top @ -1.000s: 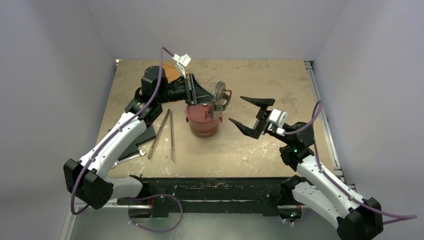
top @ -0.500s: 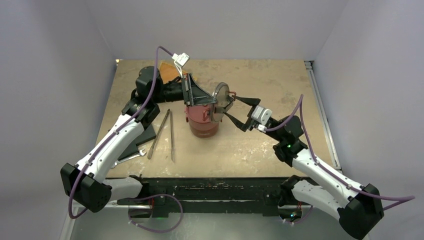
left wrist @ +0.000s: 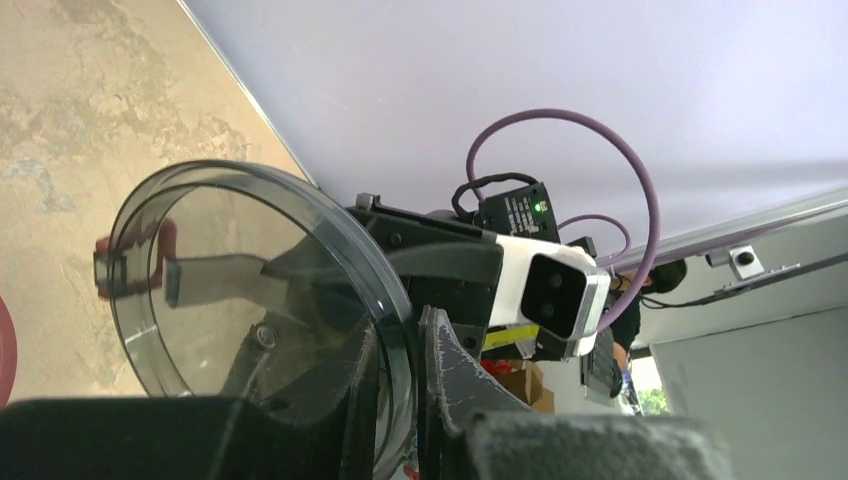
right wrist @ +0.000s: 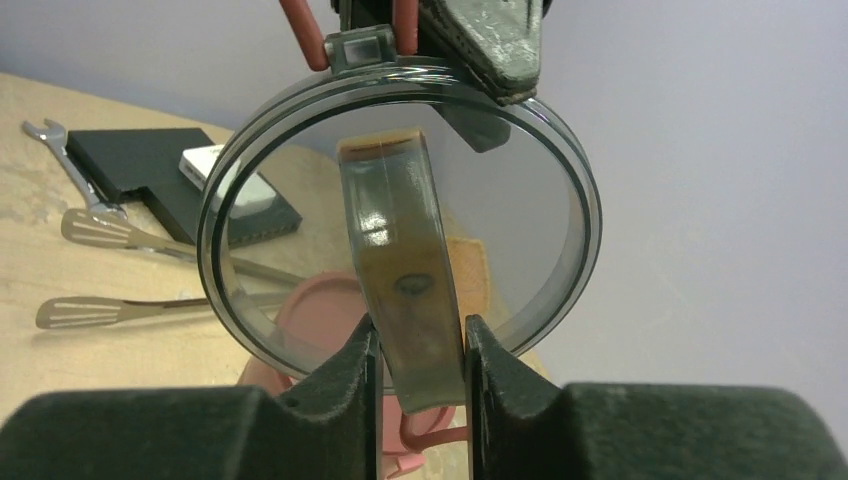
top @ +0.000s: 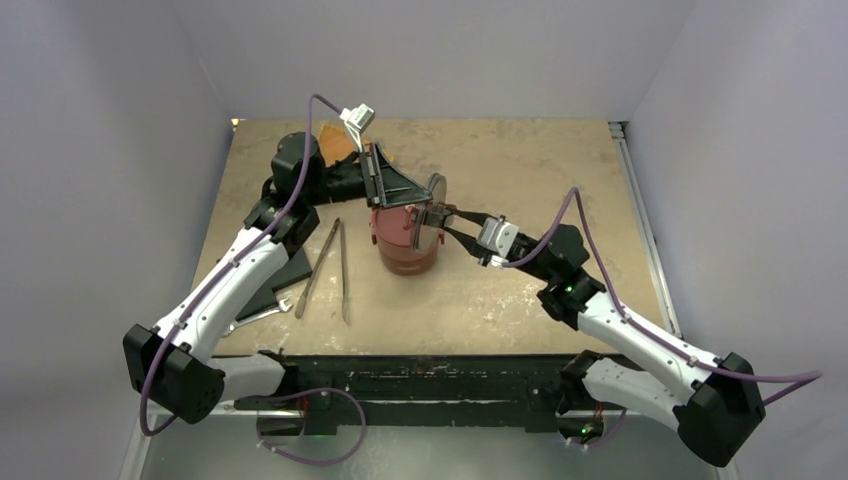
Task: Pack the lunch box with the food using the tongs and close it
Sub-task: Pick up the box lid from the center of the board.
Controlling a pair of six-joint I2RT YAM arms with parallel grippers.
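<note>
The left gripper [left wrist: 402,395] pinches the rim of the smoky clear top lid [left wrist: 250,300] between its two fingers and holds it up on edge, in the air just above the right side of the lunch box [top: 403,250]. The right gripper [right wrist: 420,365] reaches in from the other face of the lid. Its fingers stand on either side of the flat handle strap [right wrist: 395,260] that crosses the lid, and both pads appear to press against it (the contact looks real in the right wrist view, though how firm it is cannot be told). The dark-red lunch box stands upright near the middle of the table [top: 540,170], with a flat dark-red disc lid [right wrist: 320,310] showing on top of it. The tongs [top: 330,265] lie flat on the table just left of the lunch box, apart from both grippers. Left of them are a black block [right wrist: 150,160] and a silver wrench [right wrist: 45,135], and an orange tray [top: 335,148] sits by the back edge, behind the left arm.
</note>
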